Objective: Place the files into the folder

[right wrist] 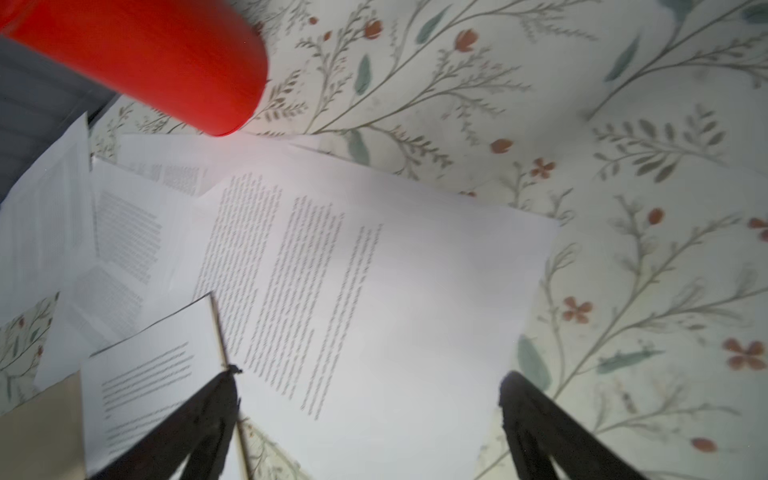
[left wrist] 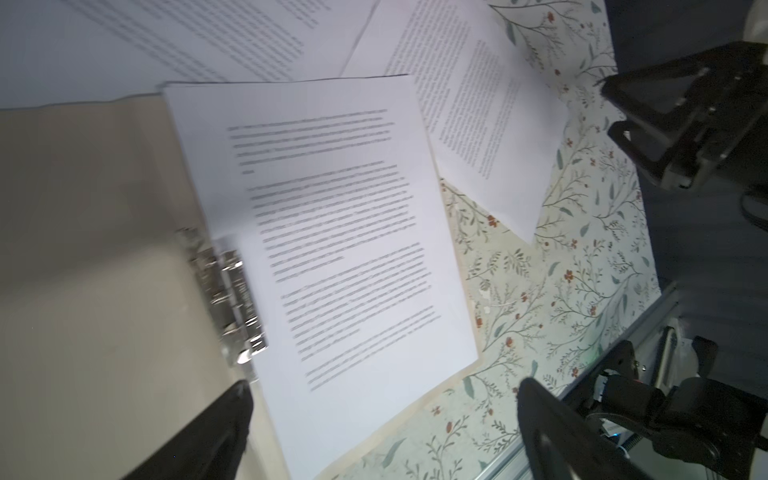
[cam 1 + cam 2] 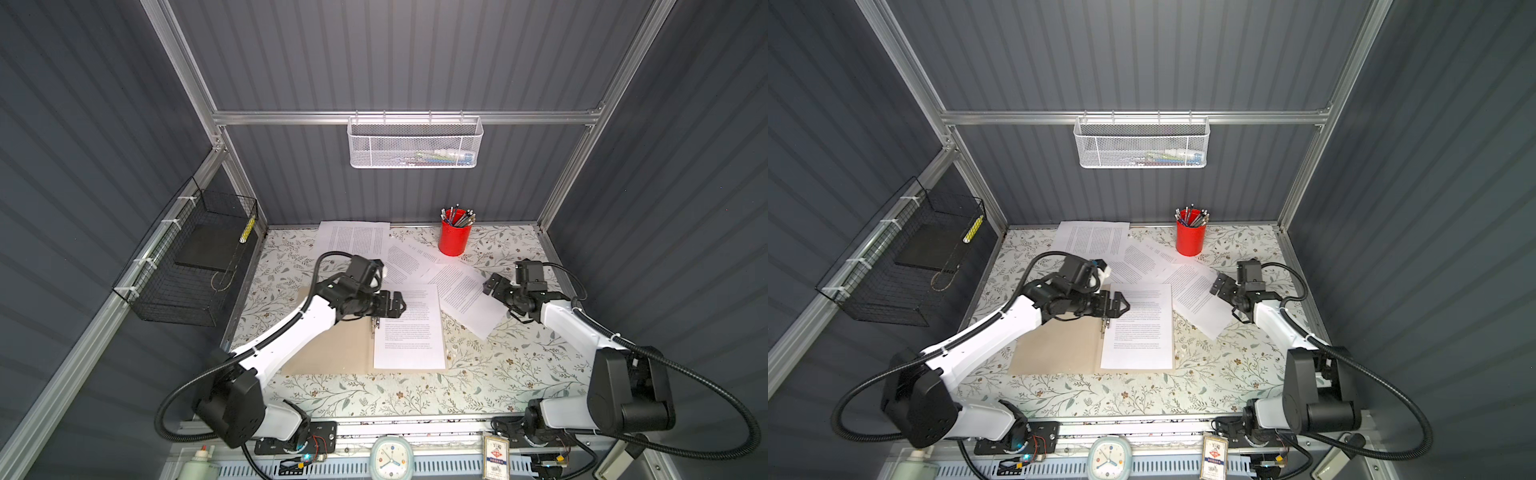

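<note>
The tan folder (image 3: pixel 332 353) (image 3: pixel 1059 349) lies open on the floral table, its metal clip (image 3: pixel 375 324) (image 2: pixel 232 291) along the spine. One printed sheet (image 3: pixel 409 328) (image 2: pixel 332 232) rests on the folder's right half. Other files lie loose behind it: one at the back (image 3: pixel 353 241), two overlapping in the middle (image 3: pixel 405 262), and one to the right (image 3: pixel 469 299) (image 1: pixel 395 291). My left gripper (image 3: pixel 400 305) (image 2: pixel 384 386) hovers open over the far left corner of the sheet in the folder. My right gripper (image 3: pixel 491 286) (image 1: pixel 370 376) is open above the right loose sheet, holding nothing.
A red pen cup (image 3: pixel 455 239) (image 1: pixel 166 62) stands behind the loose sheets. A black wire basket (image 3: pixel 187 270) with a black slab (image 3: pixel 208 249) hangs on the left wall. A white mesh basket (image 3: pixel 415 143) hangs on the back rail. A clock (image 3: pixel 392 457) sits at the front.
</note>
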`<state>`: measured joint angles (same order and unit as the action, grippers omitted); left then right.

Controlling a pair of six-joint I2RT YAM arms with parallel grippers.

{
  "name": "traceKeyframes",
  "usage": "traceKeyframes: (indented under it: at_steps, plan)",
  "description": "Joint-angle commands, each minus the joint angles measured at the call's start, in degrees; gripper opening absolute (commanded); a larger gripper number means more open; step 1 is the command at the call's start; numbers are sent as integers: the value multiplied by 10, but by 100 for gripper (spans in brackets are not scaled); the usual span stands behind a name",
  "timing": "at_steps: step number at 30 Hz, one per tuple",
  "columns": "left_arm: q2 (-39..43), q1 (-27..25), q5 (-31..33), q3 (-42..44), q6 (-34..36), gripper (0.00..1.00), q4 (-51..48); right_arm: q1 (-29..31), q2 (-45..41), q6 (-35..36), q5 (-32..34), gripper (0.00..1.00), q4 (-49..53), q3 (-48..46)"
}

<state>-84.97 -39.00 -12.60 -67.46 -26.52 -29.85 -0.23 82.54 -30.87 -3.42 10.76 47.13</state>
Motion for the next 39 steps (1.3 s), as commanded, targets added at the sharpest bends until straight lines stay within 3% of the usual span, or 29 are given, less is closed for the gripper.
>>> traceKeyframes:
  at_steps: [1, 8, 16, 21, 28, 39]
  plan:
    - [-67, -40, -15, -54, -40, 100, 53, -44, 49, 40, -31, 99, -1, 30]
    - [-255, -115, -13, -231, -52, 99, 59, -108, 127, 2, -107, 99, -29, 72]
    - [-468, -160, -42, -468, -55, 99, 29, -124, 96, -26, -138, 99, -34, 56]
    - [-545, -173, -58, -548, -64, 99, 25, -135, 60, -27, -126, 99, -34, 28]
    - [-574, -184, -83, -555, -74, 99, 33, -144, 38, -27, -123, 99, -31, 18]
    - [-550, -184, -69, -457, -76, 100, 33, -145, 67, -25, -139, 99, -14, 44]
